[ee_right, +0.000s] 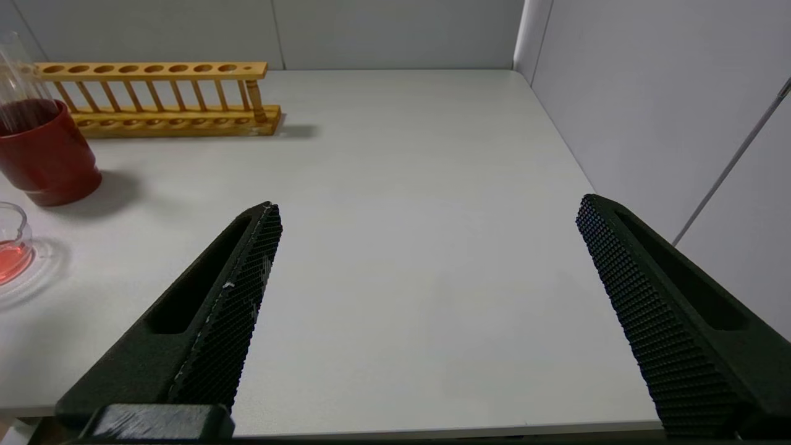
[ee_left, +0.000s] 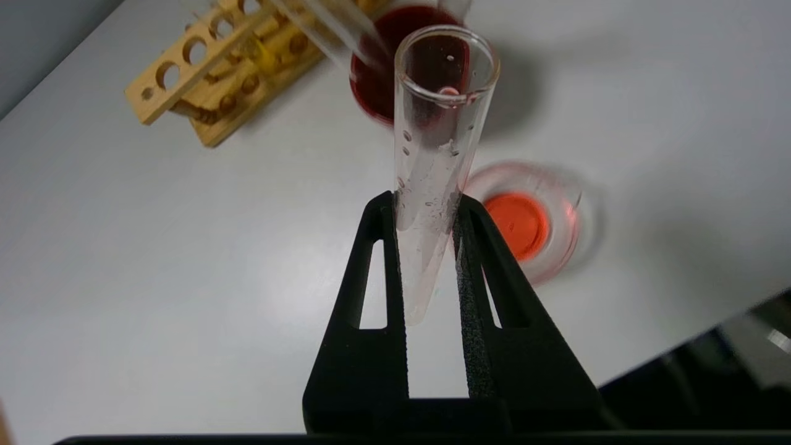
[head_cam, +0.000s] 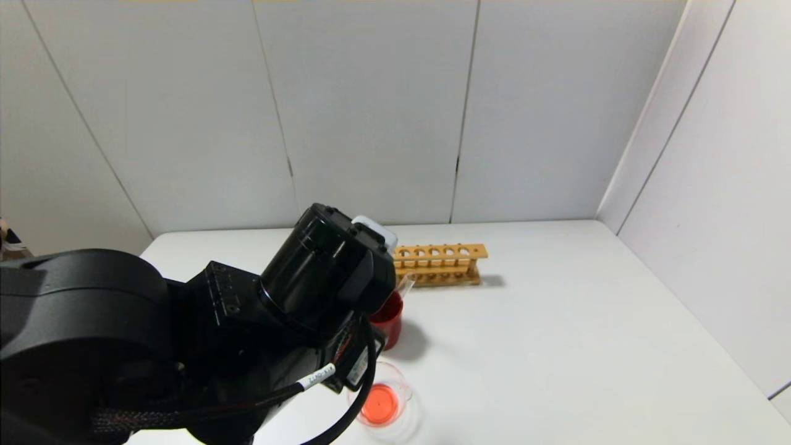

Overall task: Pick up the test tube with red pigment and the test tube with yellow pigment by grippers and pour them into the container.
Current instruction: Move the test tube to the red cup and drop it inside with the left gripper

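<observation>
Gripping an emptied tube (ee_left: 432, 185) between clenched fingers, the left gripper (ee_left: 426, 259) hovers near the red cup (ee_left: 383, 68) and the beaker (ee_left: 531, 222) of orange-red liquid; the right gripper (ee_right: 426, 309) gapes wide.

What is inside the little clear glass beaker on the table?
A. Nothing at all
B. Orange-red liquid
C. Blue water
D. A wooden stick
B. The container has a pool of orange-red liquid at its bottom, seen in the left wrist and head views, while the left gripper holds a nearly emptied tube near it.
</observation>
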Action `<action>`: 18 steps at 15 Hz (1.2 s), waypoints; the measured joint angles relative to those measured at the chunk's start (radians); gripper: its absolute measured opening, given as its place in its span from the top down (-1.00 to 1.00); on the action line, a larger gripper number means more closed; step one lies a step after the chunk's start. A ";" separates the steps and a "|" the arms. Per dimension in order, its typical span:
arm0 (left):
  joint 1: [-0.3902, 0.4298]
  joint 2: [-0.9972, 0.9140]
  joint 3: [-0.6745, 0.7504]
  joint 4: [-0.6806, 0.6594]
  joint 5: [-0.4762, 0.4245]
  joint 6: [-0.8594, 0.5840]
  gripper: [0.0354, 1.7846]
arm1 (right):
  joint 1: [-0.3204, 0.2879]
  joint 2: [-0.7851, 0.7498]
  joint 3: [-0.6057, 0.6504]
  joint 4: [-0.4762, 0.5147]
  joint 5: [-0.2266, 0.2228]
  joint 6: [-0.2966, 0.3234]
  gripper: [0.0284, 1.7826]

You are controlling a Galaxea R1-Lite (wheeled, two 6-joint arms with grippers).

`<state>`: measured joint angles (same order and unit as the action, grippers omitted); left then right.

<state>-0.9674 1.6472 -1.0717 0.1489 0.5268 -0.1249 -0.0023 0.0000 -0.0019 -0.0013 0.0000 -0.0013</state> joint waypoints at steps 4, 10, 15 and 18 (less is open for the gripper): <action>0.014 0.047 0.032 -0.223 0.015 -0.044 0.70 | 0.000 0.000 0.000 0.000 0.000 0.000 -0.95; 0.093 0.131 0.031 -0.501 -0.048 -0.030 0.70 | 0.000 0.000 0.000 0.000 0.000 0.000 -0.95; 0.148 0.147 0.036 -0.525 -0.090 -0.032 0.70 | 0.000 0.000 -0.001 0.000 0.000 0.000 -0.95; 0.157 0.155 0.039 -0.528 -0.091 -0.036 0.70 | 0.000 0.000 0.000 0.000 0.000 0.000 -0.95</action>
<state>-0.8106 1.8021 -1.0332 -0.3789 0.4357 -0.1606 -0.0023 0.0000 -0.0023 -0.0017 0.0004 -0.0013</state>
